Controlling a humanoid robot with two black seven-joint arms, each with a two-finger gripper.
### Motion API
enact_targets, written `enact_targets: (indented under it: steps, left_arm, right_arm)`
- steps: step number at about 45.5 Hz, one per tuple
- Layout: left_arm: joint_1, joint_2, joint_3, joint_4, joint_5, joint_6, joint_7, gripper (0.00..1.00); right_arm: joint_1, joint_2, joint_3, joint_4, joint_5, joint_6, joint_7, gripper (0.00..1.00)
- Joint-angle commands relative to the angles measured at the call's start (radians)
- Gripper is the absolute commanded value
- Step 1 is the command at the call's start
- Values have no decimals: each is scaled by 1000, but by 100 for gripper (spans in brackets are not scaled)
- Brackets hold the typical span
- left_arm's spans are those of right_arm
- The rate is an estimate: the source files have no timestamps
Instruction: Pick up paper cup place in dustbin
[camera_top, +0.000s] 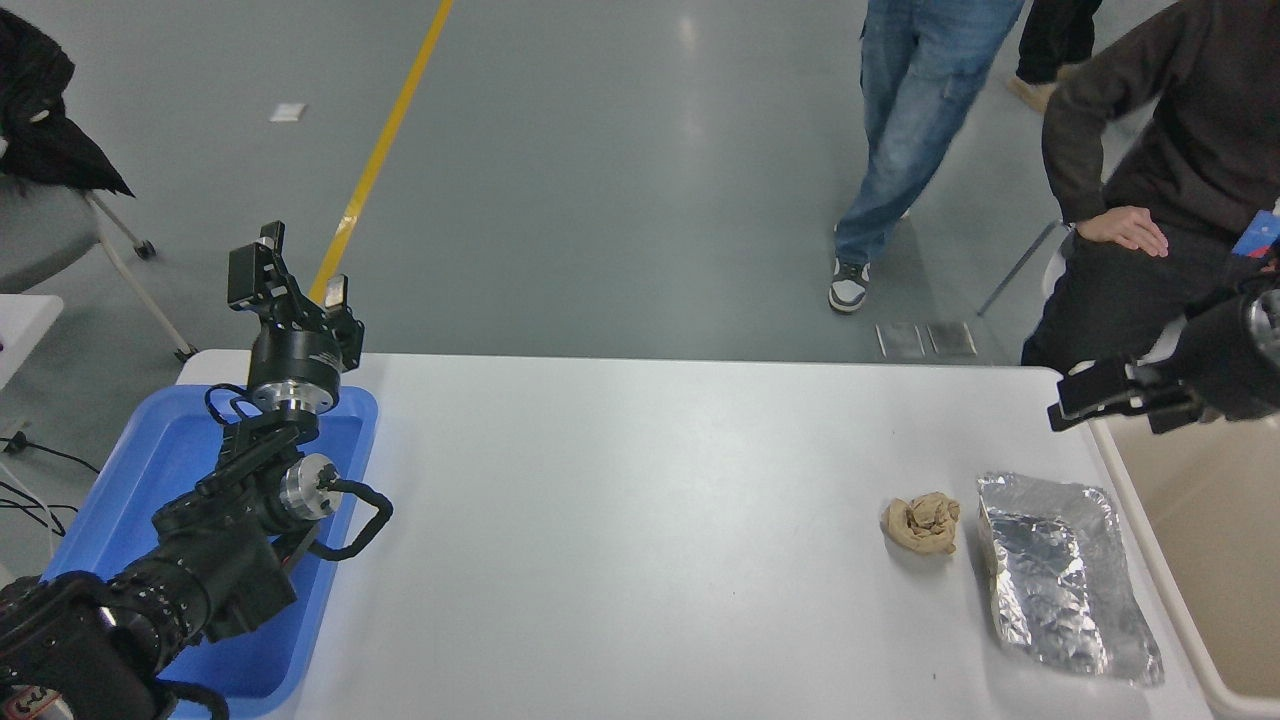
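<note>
Cream-beige dustbin (1150, 560), blue tray (120, 500), crinkled silver foil bag (1060, 580), brown paper wad (922, 522), white table (640, 520)

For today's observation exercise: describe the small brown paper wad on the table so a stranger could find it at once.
Start at the white table and go to its right end, near the beige dustbin. There a crinkled silver foil bag lies; the brown paper wad sits just left of it, apart. It is small, matte, tan and crumpled, not shiny.
</note>
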Motion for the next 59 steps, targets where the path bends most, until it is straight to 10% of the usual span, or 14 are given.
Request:
enact_targets:
  steps: [1, 26, 59]
  left_arm:
    - [0, 0, 1, 0, 0, 0, 1, 100]
    - [0, 1, 1, 0, 0, 0, 0, 100]
    - [0, 3, 1, 0, 0, 0, -1, 100]
  right_arm:
    - [129, 151, -59, 38, 85, 68, 27, 100]
    - [218, 179, -168, 23, 268, 140, -96, 100]
    - [210, 183, -91, 46, 305, 155, -85, 100]
